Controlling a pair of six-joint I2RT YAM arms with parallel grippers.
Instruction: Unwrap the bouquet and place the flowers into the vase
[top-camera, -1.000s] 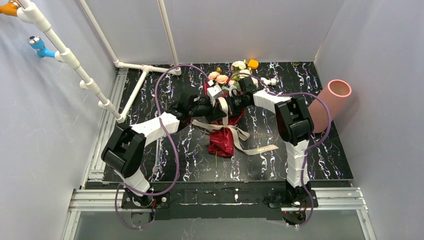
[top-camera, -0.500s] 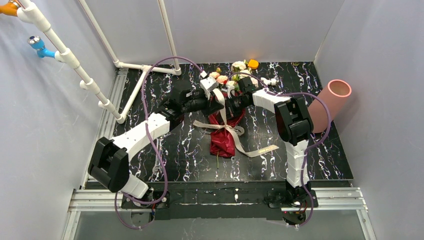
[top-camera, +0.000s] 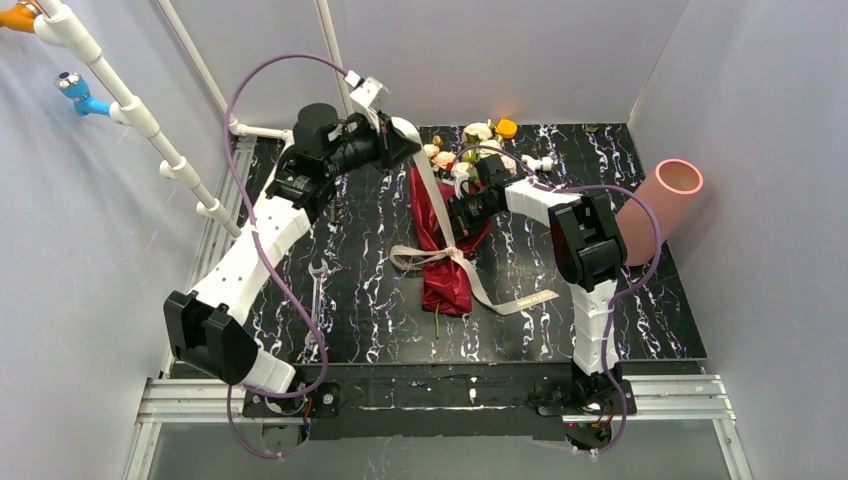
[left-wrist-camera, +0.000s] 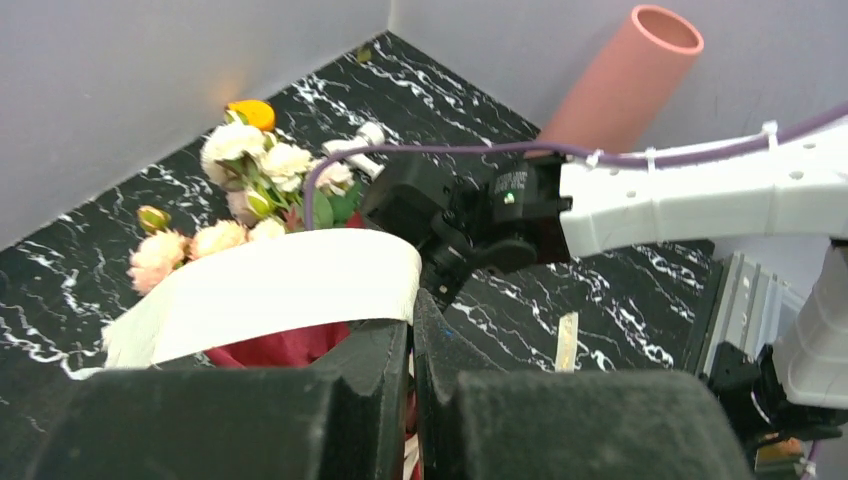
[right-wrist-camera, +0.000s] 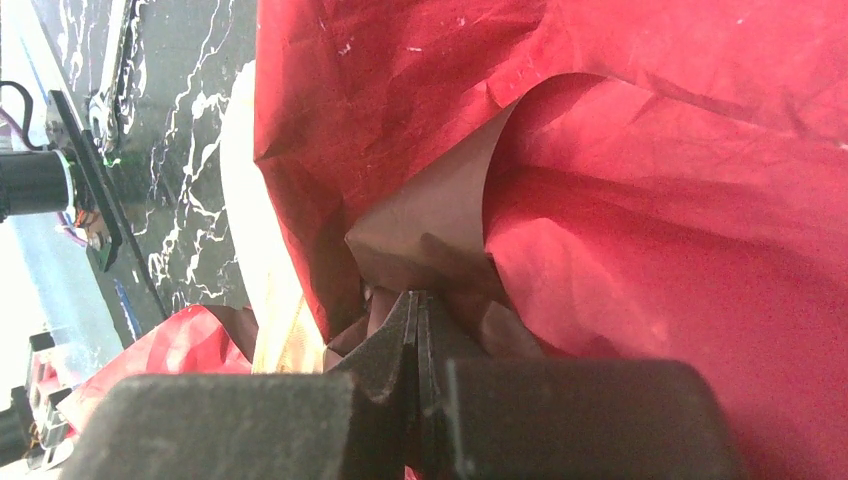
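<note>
Closest to the arm bases, a loose end of the beige ribbon (top-camera: 520, 300) trails over the black marbled table (top-camera: 620, 330), just right of the bouquet (top-camera: 447, 280). The bouquet lies lengthwise with its narrow stem end nearest and a thin green stem poking out. Partway up it the ribbon is knotted around the dark red paper (top-camera: 430, 215), with a loop spilling to the left. Just beyond the knot, the right gripper (top-camera: 463, 212) presses in from the bouquet's right side; its wrist view shows the jaws clenched together on a fold of that paper. From the knot a flat strip of ribbon rises up and back, over the bouquet's left edge, to the left gripper (top-camera: 407, 141). That gripper is raised above the bouquet's far left and has the strip pinched tight between its closed fingers (left-wrist-camera: 385, 350). At the bouquet's far end the flowers (top-camera: 455, 157) fan out, cream and pink, with a small orange thing (top-camera: 506, 127) just behind them. The pink vase (top-camera: 655, 205) stands well apart to the bouquet's right, upright on the table.
</note>
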